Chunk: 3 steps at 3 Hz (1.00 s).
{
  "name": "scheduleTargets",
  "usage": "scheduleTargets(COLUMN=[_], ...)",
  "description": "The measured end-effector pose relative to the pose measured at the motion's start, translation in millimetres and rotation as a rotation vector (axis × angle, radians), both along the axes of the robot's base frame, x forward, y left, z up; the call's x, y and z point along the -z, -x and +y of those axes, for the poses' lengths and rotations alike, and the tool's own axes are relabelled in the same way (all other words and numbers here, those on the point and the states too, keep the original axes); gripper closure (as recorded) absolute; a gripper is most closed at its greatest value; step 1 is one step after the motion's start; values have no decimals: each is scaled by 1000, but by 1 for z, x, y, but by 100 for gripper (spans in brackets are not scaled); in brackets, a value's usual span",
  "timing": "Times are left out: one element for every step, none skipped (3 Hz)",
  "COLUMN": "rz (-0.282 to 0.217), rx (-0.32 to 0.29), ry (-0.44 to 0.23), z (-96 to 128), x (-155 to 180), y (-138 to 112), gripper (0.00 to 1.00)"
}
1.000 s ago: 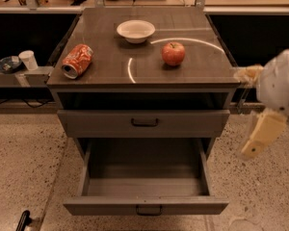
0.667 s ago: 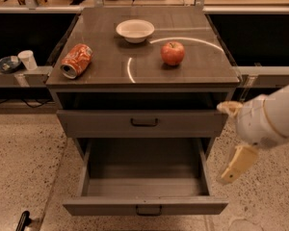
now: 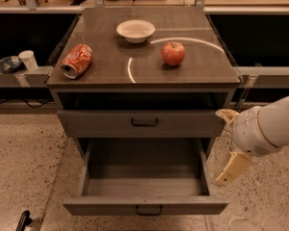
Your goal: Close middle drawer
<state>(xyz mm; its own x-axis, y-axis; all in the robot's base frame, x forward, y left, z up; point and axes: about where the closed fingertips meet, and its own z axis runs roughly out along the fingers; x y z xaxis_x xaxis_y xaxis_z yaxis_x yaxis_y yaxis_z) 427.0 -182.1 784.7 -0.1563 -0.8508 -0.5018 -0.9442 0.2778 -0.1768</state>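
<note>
The middle drawer (image 3: 144,207) is pulled far out of the grey-brown cabinet, and its shallow box is empty. Its front has a small dark handle (image 3: 149,210) and sits low, near the bottom of the view. The upper drawer front (image 3: 144,122) above it is shut. The lowest drawer is hidden under the open one. My gripper (image 3: 220,147) is at the right side of the cabinet, beside the open drawer's right wall and apart from it. Its cream fingers (image 3: 233,169) are spread open and hold nothing.
On the cabinet top (image 3: 111,66) lie a red soda can (image 3: 77,60) on its side, a white bowl (image 3: 135,31) and a red apple (image 3: 173,53). A shelf at the left holds a white cup (image 3: 28,59). Speckled floor (image 3: 24,158) surrounds the cabinet.
My arm has moved left and down, from beside the cabinet top to beside the open drawer's right wall. The drawer has not moved.
</note>
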Motion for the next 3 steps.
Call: scheduleTargets(rz=[47, 91, 107], rx=[-12, -18, -26], ry=[35, 73, 22], z=[4, -1, -1], x=[29, 95, 169], y=[-13, -23, -19], gripper=[0, 0, 0])
